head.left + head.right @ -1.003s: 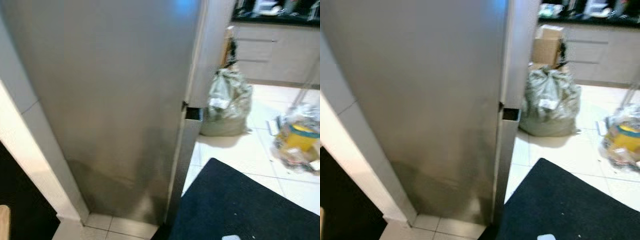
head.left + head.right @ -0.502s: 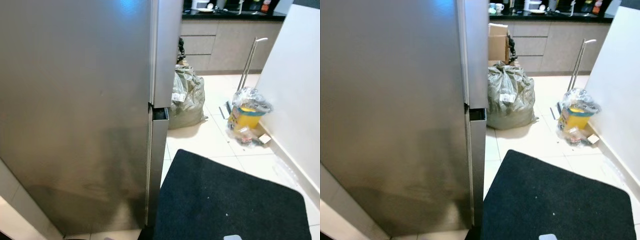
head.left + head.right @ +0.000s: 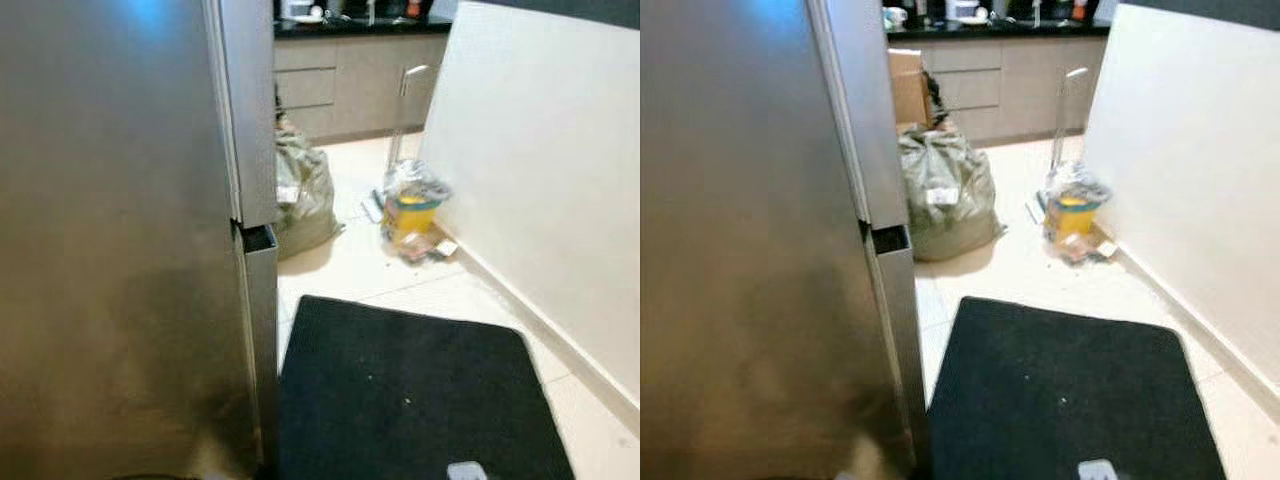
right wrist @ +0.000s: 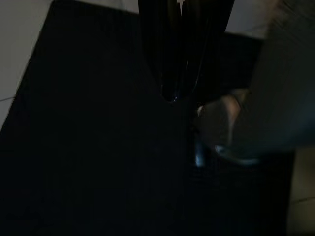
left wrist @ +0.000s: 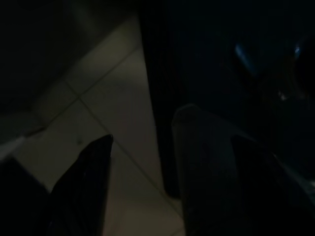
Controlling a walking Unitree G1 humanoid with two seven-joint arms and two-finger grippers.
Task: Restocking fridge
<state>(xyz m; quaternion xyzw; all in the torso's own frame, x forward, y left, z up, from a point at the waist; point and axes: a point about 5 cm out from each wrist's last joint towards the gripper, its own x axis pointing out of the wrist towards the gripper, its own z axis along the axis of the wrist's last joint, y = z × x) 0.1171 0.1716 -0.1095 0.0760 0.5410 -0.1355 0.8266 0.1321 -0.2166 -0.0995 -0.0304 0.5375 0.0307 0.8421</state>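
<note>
The stainless steel fridge (image 3: 120,250) stands at my left with its doors closed; a dark handle recess (image 3: 258,238) shows at the door edge. My left gripper (image 5: 142,177) hangs low in the shade over pale floor tiles beside the dark mat edge, fingers (image 5: 83,187) spread open with nothing between them. My right gripper (image 4: 174,96) hangs over the black mat, its fingers pressed together and holding nothing.
A black mat (image 3: 410,390) lies on the tiles before the fridge. A grey-green sack (image 3: 945,190) and a cardboard box (image 3: 905,85) sit behind the fridge corner. A clear bag with a yellow container (image 3: 412,210) rests by the white wall (image 3: 540,180). Kitchen cabinets (image 3: 350,80) stand beyond.
The camera has swung to the right: the fridge now sits further left in the picture and the white wall has come into view. Nothing on the floor has moved.
</note>
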